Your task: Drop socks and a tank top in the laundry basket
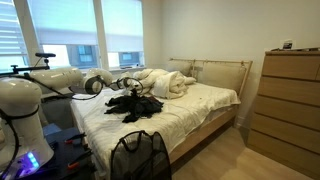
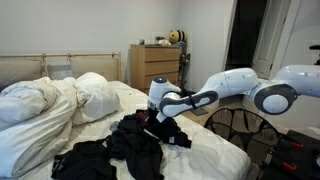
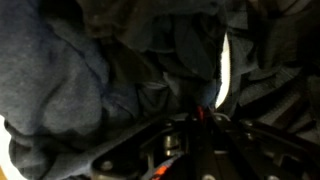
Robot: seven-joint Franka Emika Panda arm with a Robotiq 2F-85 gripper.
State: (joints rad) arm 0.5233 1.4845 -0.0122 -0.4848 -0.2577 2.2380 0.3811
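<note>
- Now gripper (image 2: 152,120) sunk in dark clothes (image 2: 128,148) on bed (image 2: 205,143); jaws nearly closed, grasp can't tell.
- Basket (image 2: 238,120) on floor past bed edge, 3 o'clock of gripper in an exterior view.

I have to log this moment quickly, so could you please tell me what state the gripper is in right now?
Gripper: buried in the pile of dark clothes; it is nearly closed; whether it is still closing cannot be told.
</note>
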